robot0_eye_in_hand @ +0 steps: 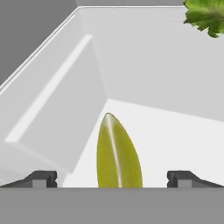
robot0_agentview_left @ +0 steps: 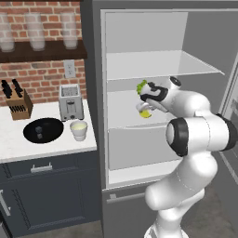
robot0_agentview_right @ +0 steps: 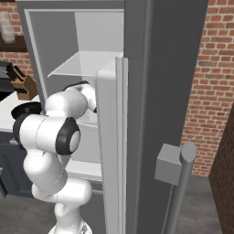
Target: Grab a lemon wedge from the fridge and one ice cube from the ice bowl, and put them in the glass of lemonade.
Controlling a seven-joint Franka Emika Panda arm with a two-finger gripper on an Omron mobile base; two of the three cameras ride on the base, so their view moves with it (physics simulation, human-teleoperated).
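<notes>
one fridge (robot0_agentview_left: 100,139) stands with its door swung wide, three pale shelves showing inside; one lemon wedge (robot0_eye_in_hand: 118,155) lies on the middle shelf, one leafy green thing (robot0_eye_in_hand: 205,16) further back on the same shelf; out on the white counter (robot0_agentview_left: 9,139) i count one ice bowl (robot0_agentview_left: 42,130), one glass of lemonade (robot0_agentview_left: 78,129) just beside it to the right, one toaster (robot0_agentview_left: 70,102) behind them, one knife block (robot0_agentview_left: 18,104) by the brick wall, and three tall clear glasses (robot0_agentview_left: 36,30) up on a dark shelf; the white arm rises from the floor, bends at its big elbow and reaches leftward into the fridge at middle-shelf height; the gripper (robot0_eye_in_hand: 112,178) has its fingers wide apart, one on either side of the wedge, not closed on it.
</notes>
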